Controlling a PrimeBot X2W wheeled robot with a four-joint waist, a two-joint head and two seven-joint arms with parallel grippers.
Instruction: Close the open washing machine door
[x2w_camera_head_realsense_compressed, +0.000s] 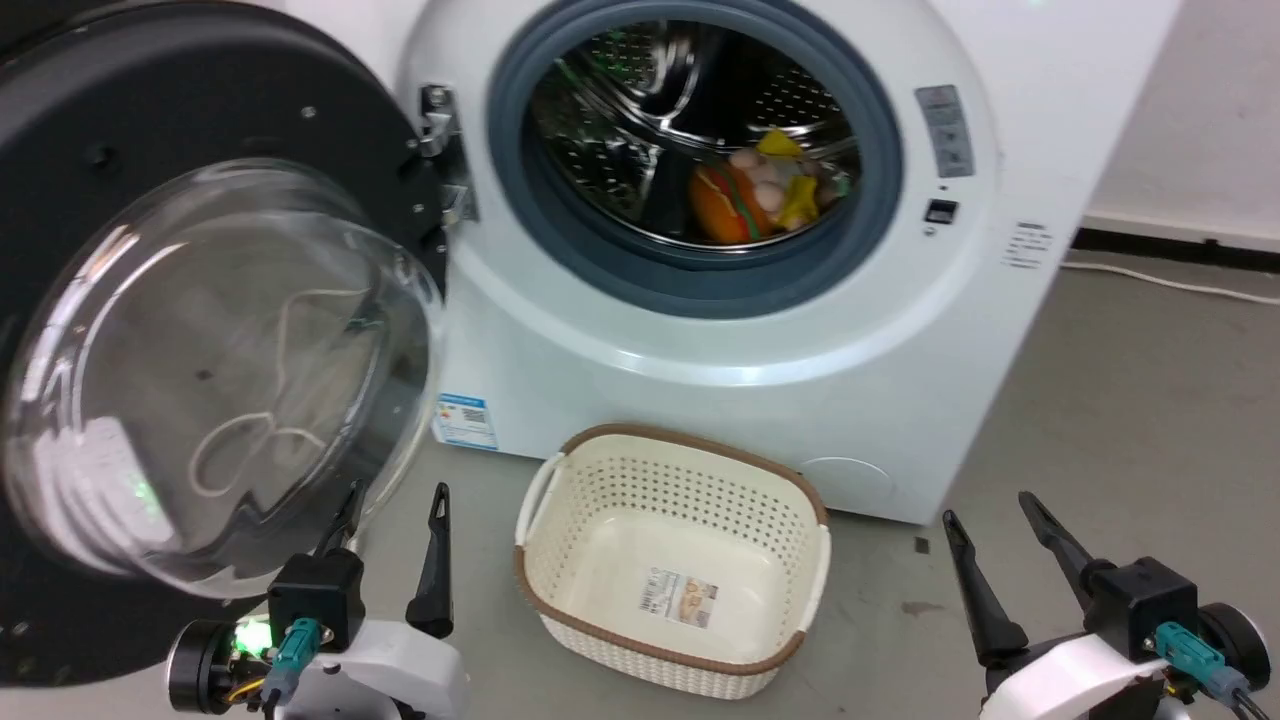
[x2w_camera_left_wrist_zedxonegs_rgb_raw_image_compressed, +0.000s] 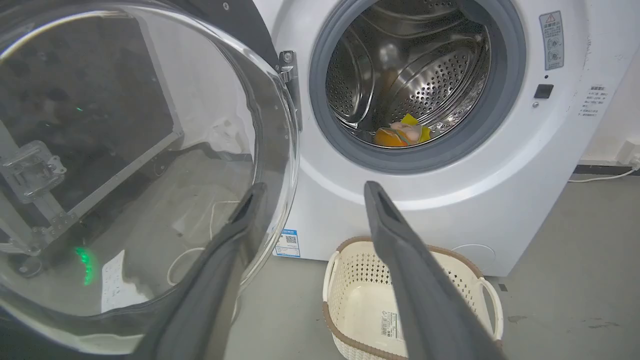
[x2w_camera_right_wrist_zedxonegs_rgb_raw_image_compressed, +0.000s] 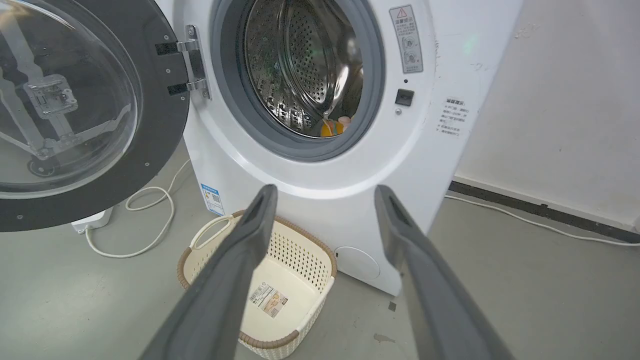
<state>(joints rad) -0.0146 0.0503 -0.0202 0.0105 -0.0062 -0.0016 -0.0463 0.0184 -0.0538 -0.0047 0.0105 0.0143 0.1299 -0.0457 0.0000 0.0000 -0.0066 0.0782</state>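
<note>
The washing machine door (x2w_camera_head_realsense_compressed: 215, 350) is seen swung wide open at the left of the washing machine (x2w_camera_head_realsense_compressed: 720, 360), hung on a metal hinge (x2w_camera_head_realsense_compressed: 440, 150) at the left edge of the round opening. Its inner face, with the bulging glass bowl (x2w_camera_left_wrist_zedxonegs_rgb_raw_image_compressed: 140, 165), is turned toward the near side. Coloured soft items (x2w_camera_head_realsense_compressed: 760, 190) are seen lying inside the steel drum (x2w_camera_head_realsense_compressed: 640, 100), clear of the opening.

The left gripper (x2w_camera_head_realsense_compressed: 395, 495) is held spread wide and empty, just beside the lower edge of the glass bowl. Whether its left finger (x2w_camera_left_wrist_zedxonegs_rgb_raw_image_compressed: 220, 260) touches the glass cannot be told. The right gripper (x2w_camera_head_realsense_compressed: 988, 506) is likewise parted and empty, well apart from the door, at the near right.

The door is judged to be stiff and fairly heavy, free to swing only about its hinge. The glass is thought to be smooth and slippery, so a pinch there is likely to slide off. A push is better suited than a grasp. It is best applied to the black rim (x2w_camera_right_wrist_zedxonegs_rgb_raw_image_compressed: 165, 110) on the side far from the hinge, where the most leverage is gained. A firm last press is probably needed for the latch to catch.

A cream basket (x2w_camera_head_realsense_compressed: 690, 440) stands on the floor before the machine. It is judged to sit below the door's sweep, though this cannot be confirmed.
</note>
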